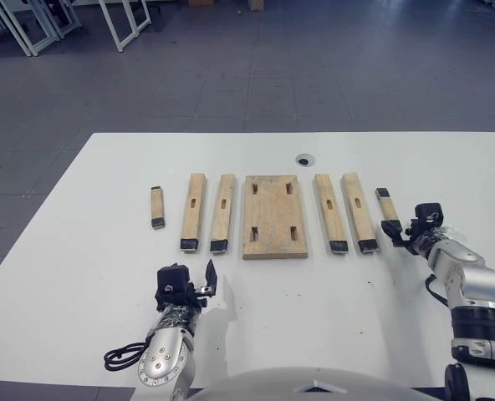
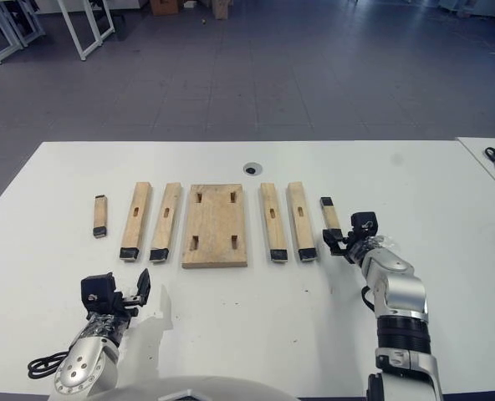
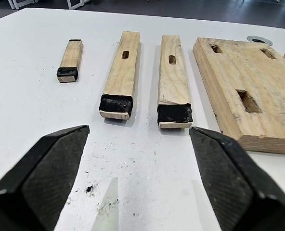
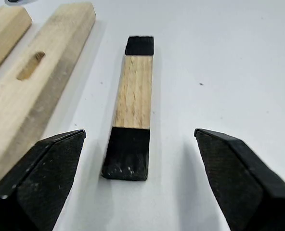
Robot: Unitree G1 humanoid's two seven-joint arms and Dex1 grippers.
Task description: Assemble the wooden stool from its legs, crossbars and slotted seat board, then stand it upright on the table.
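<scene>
Desk (image 1: pixel 80 276) of white laminate carries every part, laid flat in one row parallel to its front edge. A rectangular pale wooden seat board (image 1: pixel 274 216) with four slots lies mid-row. Two long slotted wooden legs (image 1: pixel 193 212) (image 1: pixel 222 213) with black-wrapped near ends lie side by side on its left-edge side, and two matching legs (image 1: pixel 330 213) (image 1: pixel 358 212) on its right-edge side. A short black-tipped left crossbar (image 1: pixel 156 207) and right crossbar (image 1: pixel 387 205) end the row. The left gripper (image 3: pixel 138 130) hovers just frontward of the left legs, fingers spread wide and empty. The right gripper (image 4: pixel 140 132) sits just frontward of the right crossbar, fingers apart, touching nothing. A small round grommet hole (image 1: pixel 304 159) lies behind the board.
</scene>
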